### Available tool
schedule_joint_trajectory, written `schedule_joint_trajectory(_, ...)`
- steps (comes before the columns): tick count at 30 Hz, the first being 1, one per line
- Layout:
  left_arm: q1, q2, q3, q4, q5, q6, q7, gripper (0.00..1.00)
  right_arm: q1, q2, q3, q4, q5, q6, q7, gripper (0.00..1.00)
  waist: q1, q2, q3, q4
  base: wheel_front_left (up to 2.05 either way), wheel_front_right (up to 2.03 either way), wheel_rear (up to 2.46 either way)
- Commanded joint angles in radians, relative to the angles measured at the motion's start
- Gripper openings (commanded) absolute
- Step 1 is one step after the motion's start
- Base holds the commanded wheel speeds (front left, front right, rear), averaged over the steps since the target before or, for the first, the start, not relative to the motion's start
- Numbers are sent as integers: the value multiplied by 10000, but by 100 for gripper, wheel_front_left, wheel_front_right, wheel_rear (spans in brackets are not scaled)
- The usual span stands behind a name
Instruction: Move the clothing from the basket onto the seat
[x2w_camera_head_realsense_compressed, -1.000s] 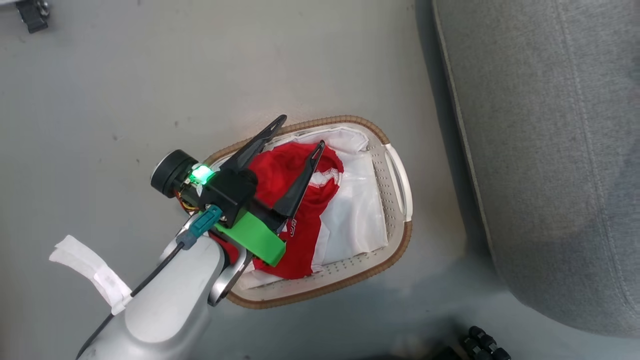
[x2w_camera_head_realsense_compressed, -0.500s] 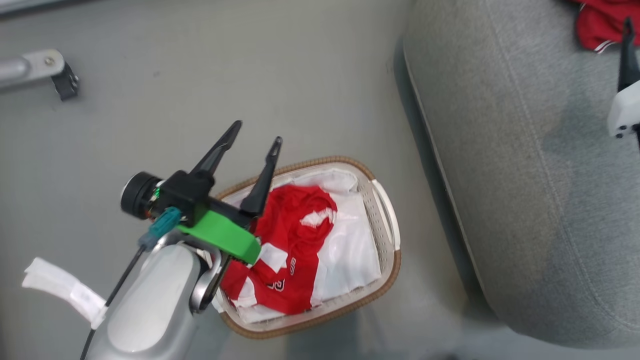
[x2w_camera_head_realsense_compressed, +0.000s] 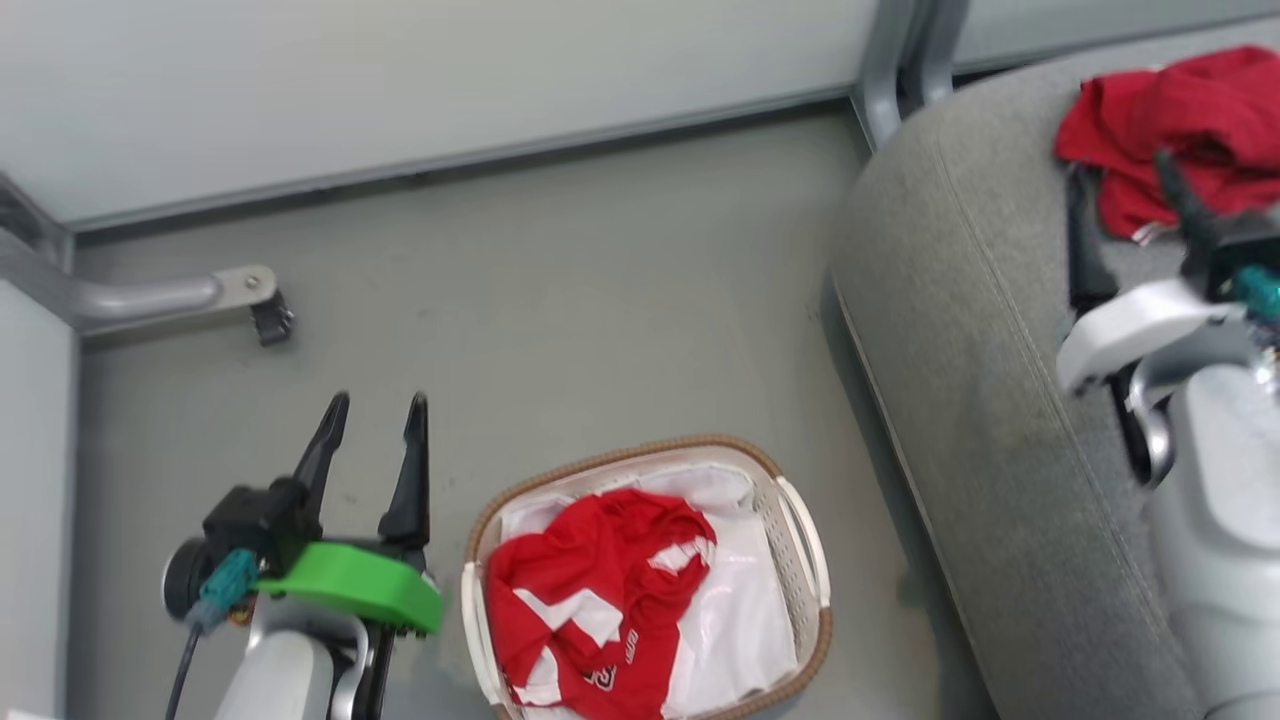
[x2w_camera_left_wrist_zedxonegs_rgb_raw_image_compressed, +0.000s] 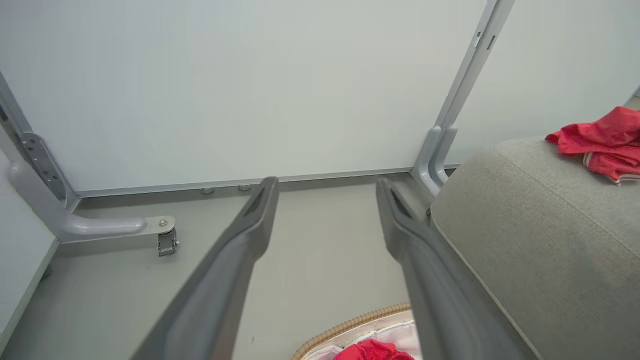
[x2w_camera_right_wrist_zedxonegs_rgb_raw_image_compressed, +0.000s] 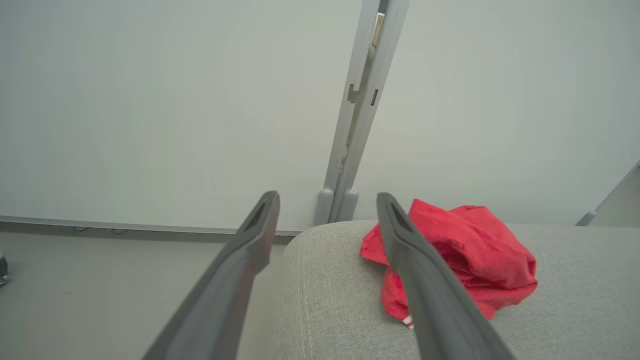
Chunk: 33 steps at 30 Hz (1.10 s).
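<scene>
A red garment with white panels and lettering (x2w_camera_head_realsense_compressed: 595, 600) lies crumpled in the white basket with the brown woven rim (x2w_camera_head_realsense_compressed: 800, 545) on the floor, over a white lining. My left gripper (x2w_camera_head_realsense_compressed: 375, 405) is open and empty, left of the basket above the bare floor; the basket's rim (x2w_camera_left_wrist_zedxonegs_rgb_raw_image_compressed: 350, 325) shows low in the left wrist view. A second red garment (x2w_camera_head_realsense_compressed: 1170, 125) lies bunched on the grey seat (x2w_camera_head_realsense_compressed: 960, 330). My right gripper (x2w_camera_head_realsense_compressed: 1125, 190) is open and empty over the seat, just short of that garment (x2w_camera_right_wrist_zedxonegs_rgb_raw_image_compressed: 465, 250).
A pale wall panel with a grey upright post (x2w_camera_head_realsense_compressed: 900, 60) runs along the back. A grey frame leg with a caster (x2w_camera_head_realsense_compressed: 265, 310) stands on the floor at the left. Grey floor (x2w_camera_head_realsense_compressed: 600, 280) lies between wall, basket and seat.
The head camera has tilted up, so the whole view shifted down and the wall appeared. My left gripper has pulled off the basket to its left, still open and empty.
</scene>
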Motion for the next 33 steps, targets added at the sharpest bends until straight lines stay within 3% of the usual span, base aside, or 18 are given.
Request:
schedule_joint_trajectory(1, 360, -96, 126, -20, 124, -21, -32, 100, 448, 158, 60, -185, 46, -14, -44, 100, 1, 48, -962, 786, 0, 0, 0)
schedule_joint_trajectory(11, 1823, -444, 1265, -291, 282, -24, -32, 100, 2547, 1461, 493, -1528, -116, -14, -46, 100, 1, 48, -1655, 1260, 0, 0, 0)
schedule_joint_trajectory(21, 2497, -677, 1526, -593, 536, -25, -32, 100, 4188, 1528, 888, -2456, 1001, -14, -47, 100, 1, 48, -1930, 1427, 0, 0, 0)
schedule_joint_trajectory(33, 2525, -754, 1456, -612, 545, -26, -32, 100, 4721, 1530, 920, -2629, 1432, -14, -48, 100, 1, 48, -2021, 1422, 0, 0, 0)
